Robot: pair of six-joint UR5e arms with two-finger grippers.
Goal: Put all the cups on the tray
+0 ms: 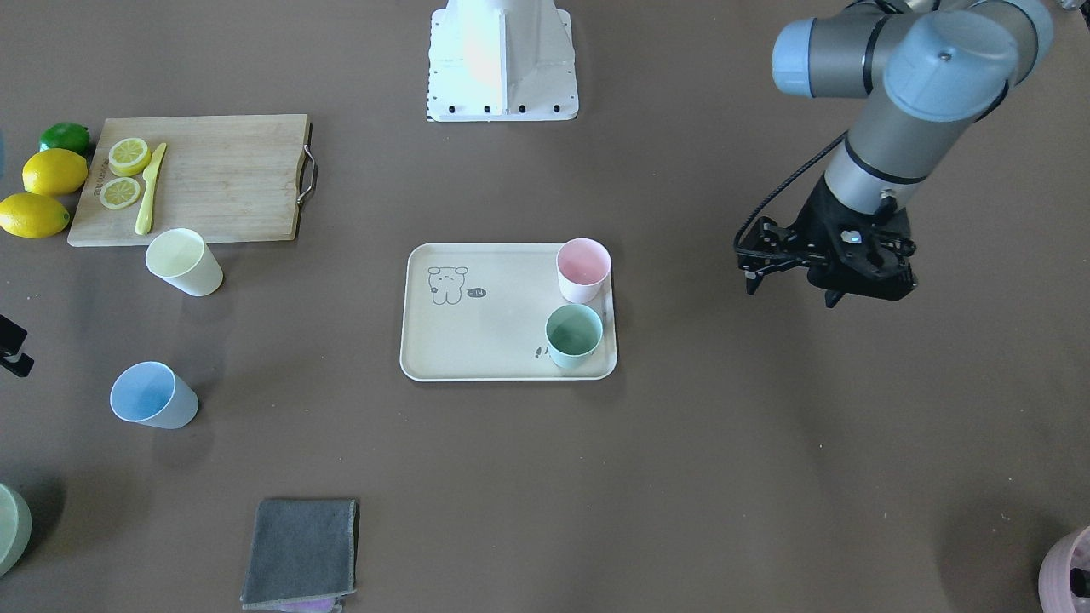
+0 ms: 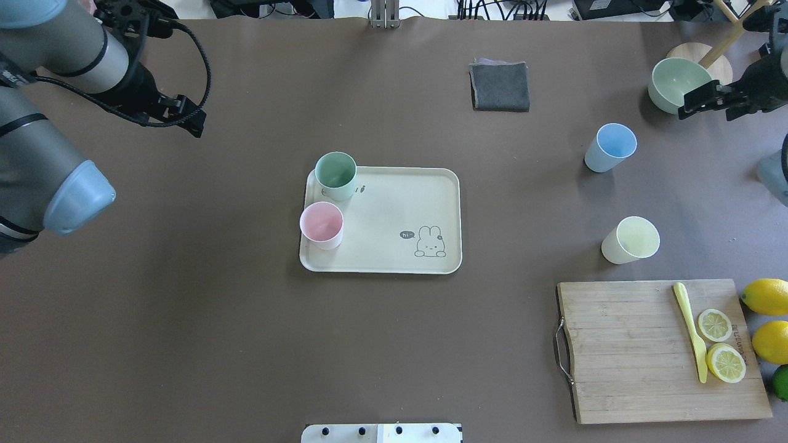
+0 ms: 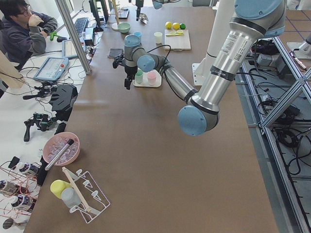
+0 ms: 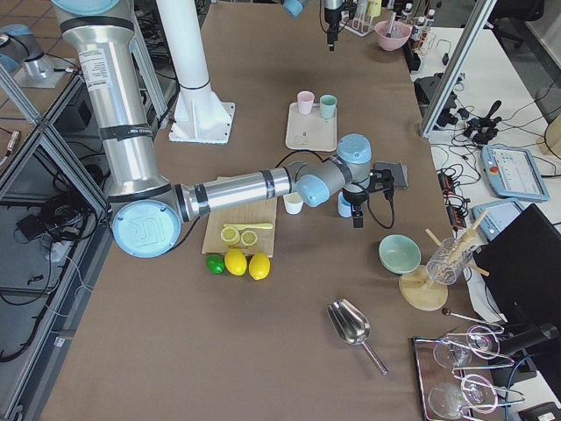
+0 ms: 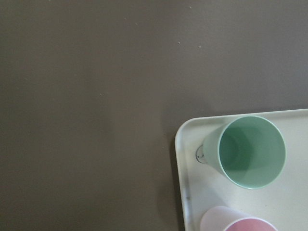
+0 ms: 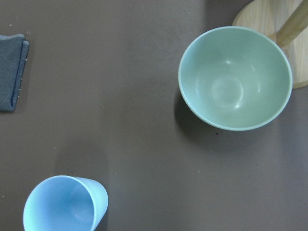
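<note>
The brown desk (image 2: pixel 184 338) carries everything. The left arm (image 2: pixel 37 141) comes in over the robot's left side, and its jaws hang above bare desk, well apart from the tray. In the front-facing view their two tips stand apart with nothing between them, so the left jaws are open and empty. The right arm (image 2: pixel 763 80) shows only at the edge of the overhead view. Its jaws hover near the bowl, and they are open.

A wooden cutting board (image 2: pixel 628 351) with a metal handle lies at the robot's near right. The cream tray (image 2: pixel 394 209) sits mid-desk, printed with a small rabbit. A sage-green bowl (image 2: pixel 677 83) stands at the far right, and a folded grey cloth (image 2: pixel 500 86) lies on the far side.

Two cups stand upright on the left end of the tray. The green cup (image 2: pixel 335 175) is in its far corner and the pink cup (image 2: pixel 321 224) just beside it, against the left rim. The blue cup (image 2: pixel 609 147) and the yellow cup (image 2: pixel 631 240) stand on the desk to the right, well apart from the tray, with the yellow one near the board.

Two lemons (image 2: pixel 766 295) and a lime (image 2: pixel 782 381) lie beside the board. On it rest a pale yellow knife (image 2: pixel 691 329) and two lemon slices (image 2: pixel 714 325).
</note>
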